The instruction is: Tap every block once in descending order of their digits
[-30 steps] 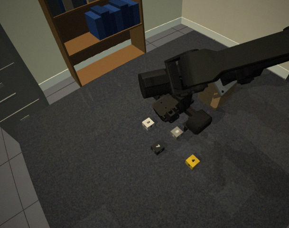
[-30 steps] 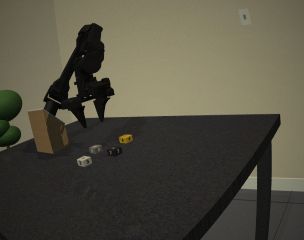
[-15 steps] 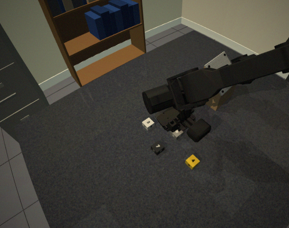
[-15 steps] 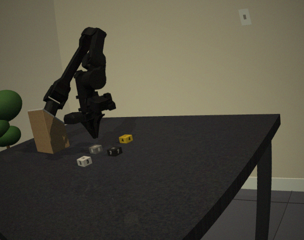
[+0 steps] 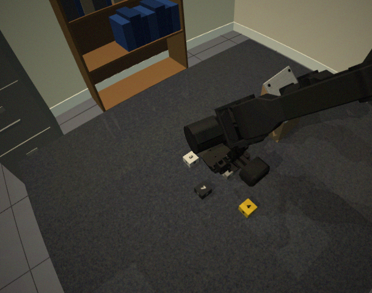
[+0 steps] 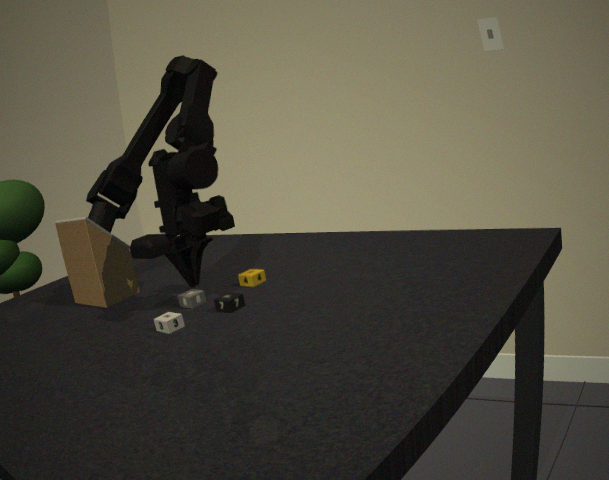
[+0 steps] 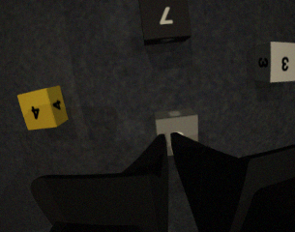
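Note:
The grey 8 block [image 5: 227,174] [image 6: 191,299] [image 7: 188,124] sits on the table, its top digit mostly hidden by the fingertips in the wrist view. My gripper [image 6: 192,285] [image 7: 167,139] is shut with nothing between its tips, which point down at the top of the grey block; whether they touch it I cannot tell. The black 7 block [image 5: 203,190] [image 6: 229,302] [image 7: 165,21], white 3 block [image 5: 190,159] [image 6: 168,322] [image 7: 284,63] and yellow 4 block [image 5: 247,207] [image 6: 251,277] [image 7: 38,111] stand apart around it, away from the tips.
A cardboard-coloured box [image 6: 84,263] with a sloped top stands beside the arm's base. In the top view, the arm reaches in from the right over the dark table [image 5: 132,220] [image 6: 294,387]. A bookshelf [image 5: 142,77] and a grey cabinet [image 5: 15,104] stand beyond the table.

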Controlling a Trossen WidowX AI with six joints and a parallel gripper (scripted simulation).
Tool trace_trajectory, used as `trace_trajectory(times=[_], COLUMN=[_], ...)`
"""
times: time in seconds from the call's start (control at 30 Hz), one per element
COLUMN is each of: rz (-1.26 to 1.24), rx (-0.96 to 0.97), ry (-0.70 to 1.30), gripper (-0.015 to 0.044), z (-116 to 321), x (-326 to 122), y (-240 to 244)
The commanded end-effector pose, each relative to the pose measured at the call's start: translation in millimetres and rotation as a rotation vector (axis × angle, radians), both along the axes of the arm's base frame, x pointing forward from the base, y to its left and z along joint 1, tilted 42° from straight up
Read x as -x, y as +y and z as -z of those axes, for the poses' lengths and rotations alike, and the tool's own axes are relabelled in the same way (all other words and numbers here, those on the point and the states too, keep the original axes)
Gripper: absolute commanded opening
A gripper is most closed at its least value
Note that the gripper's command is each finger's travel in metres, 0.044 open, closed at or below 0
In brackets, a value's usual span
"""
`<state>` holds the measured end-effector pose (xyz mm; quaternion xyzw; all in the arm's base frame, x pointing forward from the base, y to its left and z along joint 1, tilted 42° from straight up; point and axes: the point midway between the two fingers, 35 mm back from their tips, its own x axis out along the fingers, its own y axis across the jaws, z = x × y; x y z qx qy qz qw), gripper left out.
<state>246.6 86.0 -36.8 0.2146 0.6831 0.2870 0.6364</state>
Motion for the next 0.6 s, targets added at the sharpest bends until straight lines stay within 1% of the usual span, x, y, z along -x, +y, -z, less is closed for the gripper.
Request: trace_trajectory(times=[0.0, 0.33, 0.47, 0.57], rz=[0.004, 0.004, 0.004, 0.004], rx=[-0.006, -0.007, -0.005, -0.005], ry=[0.003, 0.003, 0.002, 0.003], gripper=[0.002, 0.002, 0.002, 0.002], z=[4, 10, -10, -12], x=[1, 2, -1, -1], y=[4, 10, -9, -10])
